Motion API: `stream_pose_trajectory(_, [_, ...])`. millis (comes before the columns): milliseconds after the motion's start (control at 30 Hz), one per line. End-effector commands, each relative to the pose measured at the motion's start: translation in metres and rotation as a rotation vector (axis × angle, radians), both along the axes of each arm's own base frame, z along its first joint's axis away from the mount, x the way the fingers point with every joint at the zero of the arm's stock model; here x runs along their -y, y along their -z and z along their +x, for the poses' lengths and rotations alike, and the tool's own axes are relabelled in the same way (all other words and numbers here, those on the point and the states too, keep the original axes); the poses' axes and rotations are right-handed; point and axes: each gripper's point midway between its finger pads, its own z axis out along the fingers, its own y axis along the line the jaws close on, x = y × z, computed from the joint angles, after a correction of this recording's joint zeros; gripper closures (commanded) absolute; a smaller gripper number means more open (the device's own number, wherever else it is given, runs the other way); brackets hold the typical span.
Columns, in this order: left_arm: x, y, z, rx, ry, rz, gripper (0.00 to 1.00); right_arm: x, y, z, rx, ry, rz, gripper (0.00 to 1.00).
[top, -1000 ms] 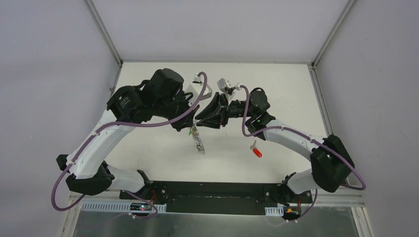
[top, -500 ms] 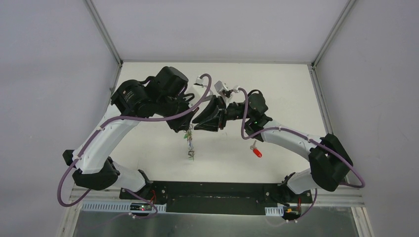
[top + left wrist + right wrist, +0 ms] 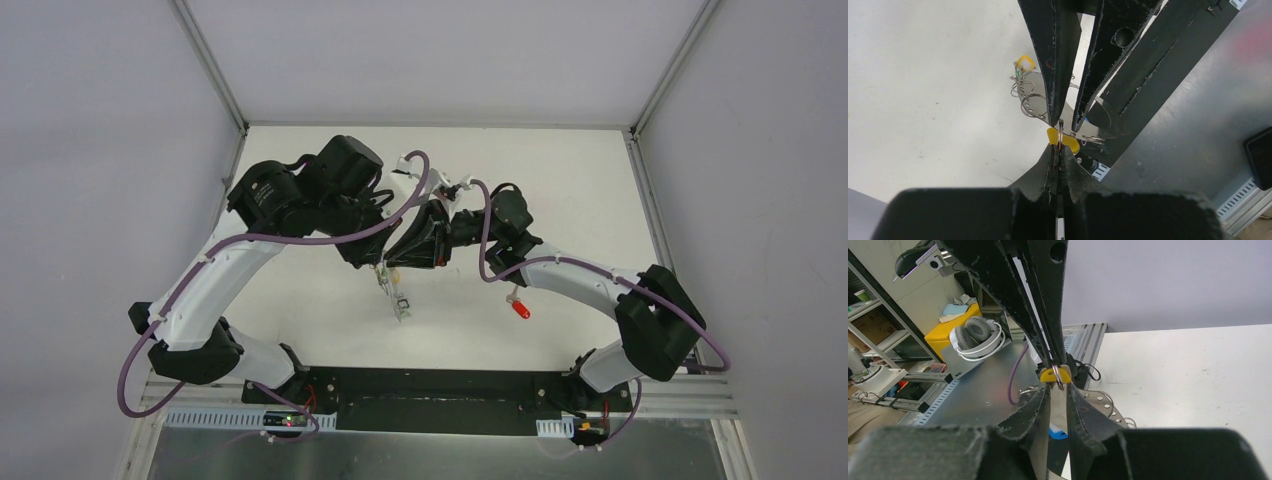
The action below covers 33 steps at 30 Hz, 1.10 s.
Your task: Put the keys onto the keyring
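Left gripper (image 3: 1058,150) clamps a small silver wire ring (image 3: 1060,131) at the yellow plastic-headed key (image 3: 1072,145). Right gripper (image 3: 1065,123), fingers narrowly parted, faces it tip to tip, with the ring edge-on between them. Grey flat-band metal keyring (image 3: 1099,120) hangs just behind.

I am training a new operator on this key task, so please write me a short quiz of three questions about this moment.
1. True or false: the left gripper is shut on a thin wire ring, next to a yellow key head.
2. Choose one: the lone key lying on the table has a head that is A) red, B) blue, C) white.
3. Short answer: do the jaws of the right gripper stand together or apart?
Key: 1 true; 2 A; 3 apart.
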Motion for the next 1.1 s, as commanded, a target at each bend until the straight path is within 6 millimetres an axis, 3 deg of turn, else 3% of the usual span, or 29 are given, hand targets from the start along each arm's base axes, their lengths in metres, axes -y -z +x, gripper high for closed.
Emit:
stream_pose_trajectory(0, [0.004, -0.011, 0.003, 0.05, 0.009, -0.044, 1.0, 0.0, -0.031, -0.007, 0.074, -0.032, 0.082, 0.8])
stream_pose_trajectory(267, [0.003, -0.007, 0.002, 0.049, 0.016, -0.039, 1.0, 0.001, -0.039, -0.007, 0.081, -0.02, 0.104, 0.71])
stream_pose_trajectory(600, [0.003, -0.007, 0.002, 0.054, 0.009, -0.051, 1.0, -0.001, -0.031, -0.011, 0.079, -0.062, 0.079, 0.99])
stream_pose_trajectory(967, [0.003, -0.013, 0.003, 0.091, -0.001, -0.093, 1.0, -0.001, -0.032, -0.013, 0.088, -0.074, 0.073, 1.0])
stream_pose_trajectory(1000, [0.003, -0.014, 0.003, 0.098, -0.004, -0.102, 0.97, -0.001, -0.033, -0.012, 0.089, -0.068, 0.077, 1.0])
stream_pose_trajectory(1067, [0.004, -0.018, 0.004, 0.112, -0.015, -0.132, 0.78, -0.001, -0.036, -0.009, 0.089, -0.045, 0.088, 1.0])
